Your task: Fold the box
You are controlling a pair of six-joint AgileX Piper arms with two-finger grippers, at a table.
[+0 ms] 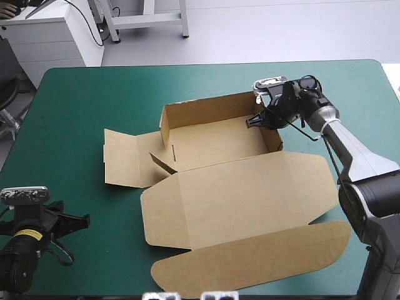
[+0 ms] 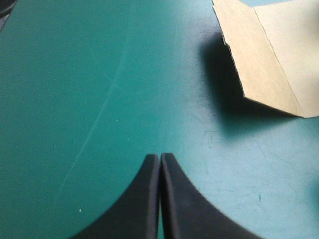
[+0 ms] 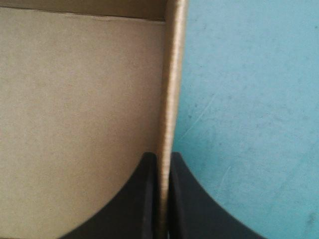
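The brown box point(image 1: 219, 162) lies mid-table as a cut sheet with its far and right walls raised and a wide lid panel flat toward the near edge. My right gripper point(image 1: 261, 119) is at the raised right wall, near the far right corner, shut on it. The right wrist view shows that wall's edge point(image 3: 169, 99) pinched between the black fingers point(image 3: 149, 199), box floor on one side, teal-green cover on the other. My left gripper point(image 2: 160, 158) is shut and empty above bare cover by the near left corner, with a box flap point(image 2: 264, 55) ahead of it.
The box's left flap point(image 1: 122, 156) is tilted up off the cover. A long curved flap point(image 1: 262, 256) reaches toward the table's near edge. The left arm point(image 1: 31, 237) sits at the near left corner.
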